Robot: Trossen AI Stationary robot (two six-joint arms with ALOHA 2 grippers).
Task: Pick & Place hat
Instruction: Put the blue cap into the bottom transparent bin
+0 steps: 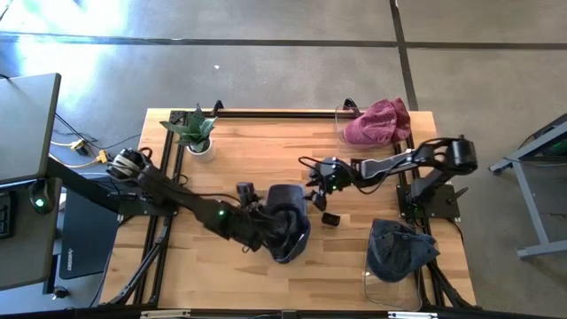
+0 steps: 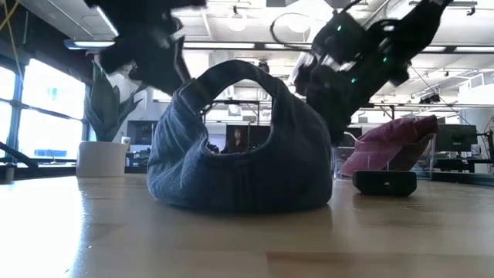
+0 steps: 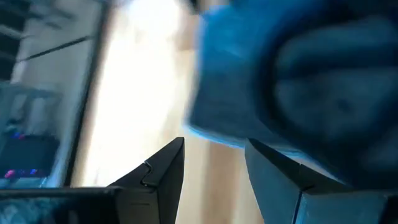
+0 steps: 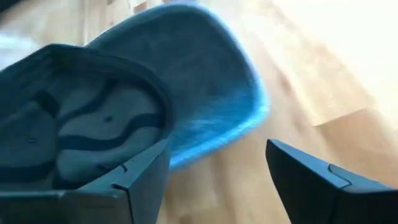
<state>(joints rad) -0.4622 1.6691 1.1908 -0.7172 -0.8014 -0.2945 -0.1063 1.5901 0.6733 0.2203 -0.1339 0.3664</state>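
A dark blue denim hat (image 1: 288,232) rests on the wooden table (image 1: 221,177) near its middle; the low view shows it as a hump (image 2: 239,170) with its back strap arching on top. My left gripper (image 1: 251,215) stands open just left of the hat, and bare table shows between its fingers (image 3: 214,144). My right gripper (image 1: 317,182) hovers open on the hat's far right side, looking into the hat's hollow inside (image 4: 93,124) with the brim (image 4: 205,87) beyond. Nothing lies between either pair of fingers.
A pink hat (image 1: 376,121) lies in a clear container at the far right corner, and a dark hat (image 1: 400,251) in another at the near right. A potted plant (image 1: 197,135) stands far left. A small black object (image 1: 330,219) lies right of the blue hat.
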